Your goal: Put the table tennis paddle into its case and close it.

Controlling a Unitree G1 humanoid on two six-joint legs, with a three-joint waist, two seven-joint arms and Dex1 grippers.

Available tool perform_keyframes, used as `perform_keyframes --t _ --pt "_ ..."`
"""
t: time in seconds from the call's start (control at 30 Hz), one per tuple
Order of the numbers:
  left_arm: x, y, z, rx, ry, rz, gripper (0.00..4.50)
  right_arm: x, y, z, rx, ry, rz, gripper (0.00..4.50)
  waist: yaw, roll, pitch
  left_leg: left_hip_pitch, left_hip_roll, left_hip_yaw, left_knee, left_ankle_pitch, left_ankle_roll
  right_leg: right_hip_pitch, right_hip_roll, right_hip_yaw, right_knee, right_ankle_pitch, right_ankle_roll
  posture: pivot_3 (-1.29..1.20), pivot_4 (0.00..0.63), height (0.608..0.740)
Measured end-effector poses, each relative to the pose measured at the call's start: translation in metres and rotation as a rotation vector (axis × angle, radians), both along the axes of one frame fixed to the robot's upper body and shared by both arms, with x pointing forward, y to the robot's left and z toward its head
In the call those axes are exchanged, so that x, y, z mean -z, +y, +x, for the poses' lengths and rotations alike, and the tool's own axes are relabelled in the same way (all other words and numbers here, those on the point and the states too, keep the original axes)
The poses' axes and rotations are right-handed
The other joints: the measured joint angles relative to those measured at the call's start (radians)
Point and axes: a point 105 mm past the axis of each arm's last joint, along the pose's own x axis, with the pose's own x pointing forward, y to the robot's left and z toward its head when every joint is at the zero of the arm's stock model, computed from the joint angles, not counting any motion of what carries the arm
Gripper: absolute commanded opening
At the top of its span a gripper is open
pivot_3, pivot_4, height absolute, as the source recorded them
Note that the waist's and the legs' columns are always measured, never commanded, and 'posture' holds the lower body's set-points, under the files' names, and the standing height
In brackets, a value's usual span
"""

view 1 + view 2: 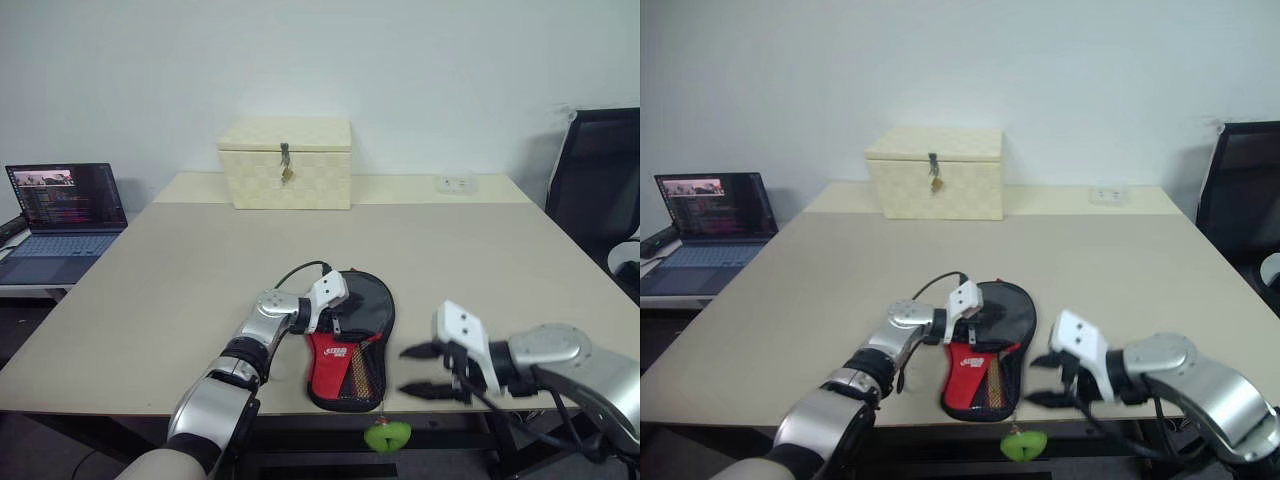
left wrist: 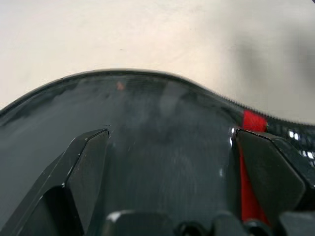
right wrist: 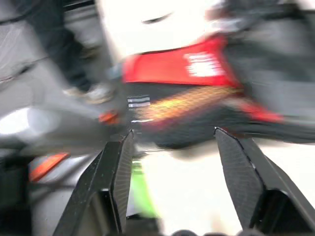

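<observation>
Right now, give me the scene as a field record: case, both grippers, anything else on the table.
case: case flat at the near table edge, red end toward the robot
left gripper: left gripper open, fingers over the case's black upper part
right gripper: right gripper open, holding nothing, to the right of the case, apart from it
green tag: green tag hanging below the table edge
box: cream box at the far side, latch closed
table: table

The paddle cannot be told apart from the case [image 1: 350, 340]. The left pincer [image 1: 335, 322] covers part of the case's dark upper half. In the right wrist view the case is smeared by blur. The laptop [image 1: 62, 218] and chair [image 1: 600, 190] are cut off by picture edges.
</observation>
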Motion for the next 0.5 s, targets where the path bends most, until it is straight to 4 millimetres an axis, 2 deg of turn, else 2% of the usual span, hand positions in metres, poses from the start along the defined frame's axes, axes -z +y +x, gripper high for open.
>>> perform_keyframes --t 0.13,0.23,0.33,0.5 --pt "-0.008 0.027 -0.004 -0.057 -0.006 -0.020 4.50 -0.007 -0.006 0.032 0.037 -0.069 0.079 2.76 -0.004 0.001 0.001 -0.002 0.001 -0.001 0.000 0.000 0.000 -0.002 0.000 0.000 0.000 0.002 -0.003 0.00 0.150 0.740" --pt "-0.030 0.056 -0.014 -0.144 -0.056 -0.059 4.50 -0.014 -0.007 0.058 0.054 -0.110 0.154 2.76 -0.011 0.000 0.003 -0.002 0.005 -0.003 -0.001 0.000 0.000 -0.002 -0.002 0.000 0.001 0.003 -0.006 0.00 0.150 0.740" --pt "-0.043 0.080 -0.028 -0.249 -0.074 -0.082 4.50 -0.007 -0.016 0.075 0.086 -0.117 0.156 2.76 -0.006 0.001 0.003 -0.002 0.004 -0.004 -0.001 0.000 0.000 -0.002 -0.004 0.000 0.000 0.002 -0.006 0.00 0.150 0.740" --pt "-0.028 0.096 -0.059 -0.400 0.003 -0.111 4.50 0.000 -0.041 0.098 0.142 -0.125 0.137 2.76 0.013 0.003 0.006 -0.003 0.000 -0.004 -0.001 0.000 0.000 -0.001 -0.011 -0.002 0.000 0.002 -0.005 0.00 0.150 0.740"
